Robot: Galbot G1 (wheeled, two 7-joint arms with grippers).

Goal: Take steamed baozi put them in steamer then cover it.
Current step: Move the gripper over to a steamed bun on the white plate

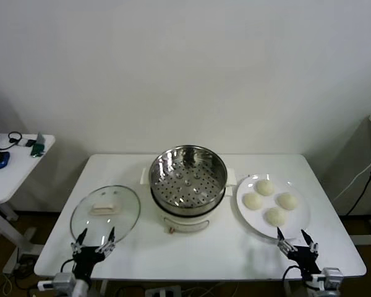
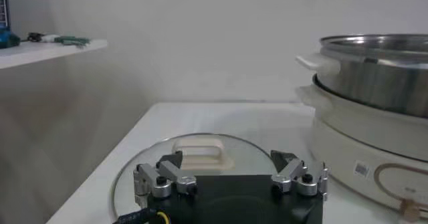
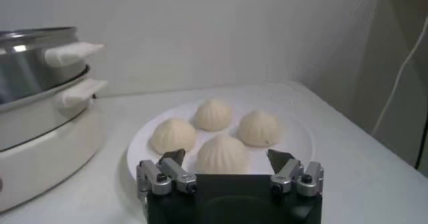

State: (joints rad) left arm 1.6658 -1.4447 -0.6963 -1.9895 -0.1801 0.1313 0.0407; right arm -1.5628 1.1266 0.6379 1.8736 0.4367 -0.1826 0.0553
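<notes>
Four small round cream-white baozi [image 1: 270,200] sit points-up on a flat white plate [image 1: 300,226]. The right gripper [image 1: 298,242] and left gripper [image 1: 94,242] wait open, holding nothing.

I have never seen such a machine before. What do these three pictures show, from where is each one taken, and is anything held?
This is a robot with two arms, each ending in a claw. One picture looks down from its head; the other two come from cameras on its wrists. On the white table stands a shiny steamer with a holed tray, empty. To its left lies the glass cover; to its right, a white plate carries four steamed baozi. The left claw waits open at the near table edge by the cover, the right claw open by the plate. Nothing is held.
</notes>
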